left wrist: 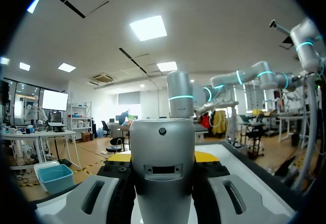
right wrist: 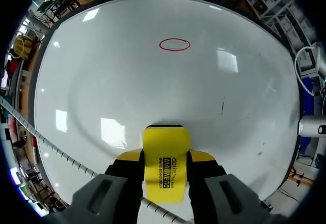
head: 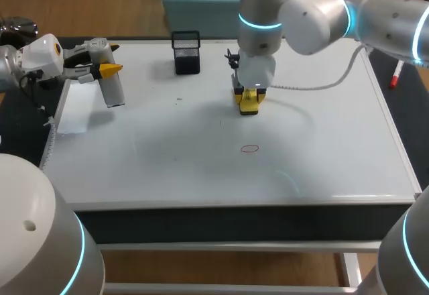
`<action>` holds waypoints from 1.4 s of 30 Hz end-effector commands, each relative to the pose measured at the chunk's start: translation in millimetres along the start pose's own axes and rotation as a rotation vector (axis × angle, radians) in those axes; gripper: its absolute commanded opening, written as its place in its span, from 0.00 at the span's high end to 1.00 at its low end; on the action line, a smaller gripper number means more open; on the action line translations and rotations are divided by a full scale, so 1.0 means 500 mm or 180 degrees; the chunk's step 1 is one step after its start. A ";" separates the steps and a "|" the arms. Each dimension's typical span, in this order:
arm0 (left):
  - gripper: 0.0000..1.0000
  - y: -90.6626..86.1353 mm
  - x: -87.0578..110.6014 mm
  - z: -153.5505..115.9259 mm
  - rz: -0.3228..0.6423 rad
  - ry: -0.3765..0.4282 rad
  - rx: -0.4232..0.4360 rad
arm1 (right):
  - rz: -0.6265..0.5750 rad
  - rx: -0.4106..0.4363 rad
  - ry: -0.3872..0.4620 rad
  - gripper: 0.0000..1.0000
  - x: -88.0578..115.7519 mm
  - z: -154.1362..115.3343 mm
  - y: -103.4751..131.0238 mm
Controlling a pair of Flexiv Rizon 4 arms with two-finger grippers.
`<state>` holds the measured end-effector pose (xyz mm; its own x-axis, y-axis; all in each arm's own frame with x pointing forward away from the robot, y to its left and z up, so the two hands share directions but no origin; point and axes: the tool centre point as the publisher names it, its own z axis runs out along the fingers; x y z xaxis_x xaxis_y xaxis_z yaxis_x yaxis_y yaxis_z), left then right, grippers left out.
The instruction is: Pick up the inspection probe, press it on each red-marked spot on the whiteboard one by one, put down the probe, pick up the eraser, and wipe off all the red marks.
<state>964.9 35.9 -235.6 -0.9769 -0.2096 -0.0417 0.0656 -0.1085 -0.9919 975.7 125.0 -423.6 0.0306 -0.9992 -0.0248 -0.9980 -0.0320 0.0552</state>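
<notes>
Right arm: enters from the right side and reaches past the middle of the whiteboard (head: 201, 167). The last link stands vertical, with the wrist pointing straight down at the board. My right gripper (head: 249, 102) is clamped on the yellow eraser (head: 249, 104). In the right wrist view, both yellow-tipped fingers (right wrist: 130, 156) press the flanks of the eraser (right wrist: 165, 145) from opposite sides. The eraser's leading edge projects past the fingertips. It sits low at the board surface, but I cannot tell whether it touches. A white cable (head: 315, 84) runs from this wrist across the board.

Red mark (head: 249, 149): one oval outline remains on the whiteboard, apart from the eraser and nearer the front edge. In the right wrist view the mark (right wrist: 174, 44) lies ahead of the fingers, well clear of them.

Left arm: held level over the left edge of the board, with the wrist aimed sideways across the table. My left gripper (head: 107, 71) is closed on the grey inspection probe (head: 112, 88). The probe hangs tilted, with its lower end above the left part of the board. In the left wrist view the probe (left wrist: 163, 183) fills the gap between the fingers.

A black mesh holder (head: 186, 52) stands at the far edge.
</notes>
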 end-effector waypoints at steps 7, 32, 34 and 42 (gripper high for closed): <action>1.00 -0.003 0.003 0.001 0.0007 -0.0012 -0.0003 | 0.0120 -0.0005 0.0021 1.00 0.055 0.005 0.003; 1.00 -0.003 0.003 0.001 0.0007 -0.0012 -0.0003 | 0.0408 0.0121 -0.0001 1.00 0.185 -0.064 0.016; 1.00 -0.003 0.003 0.001 0.0007 -0.0012 -0.0003 | 0.0432 0.0142 -0.0004 1.00 0.199 -0.076 0.014; 1.00 -0.003 0.003 0.001 0.0007 -0.0012 -0.0003 | 0.0610 0.0224 -0.0016 1.00 0.267 -0.108 0.007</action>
<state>964.8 35.9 -235.5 -0.9769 -0.2098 -0.0416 0.0655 -0.1084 -0.9919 984.9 2.9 -380.5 -0.1586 -0.9873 -0.0106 -0.9873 0.1586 -0.0024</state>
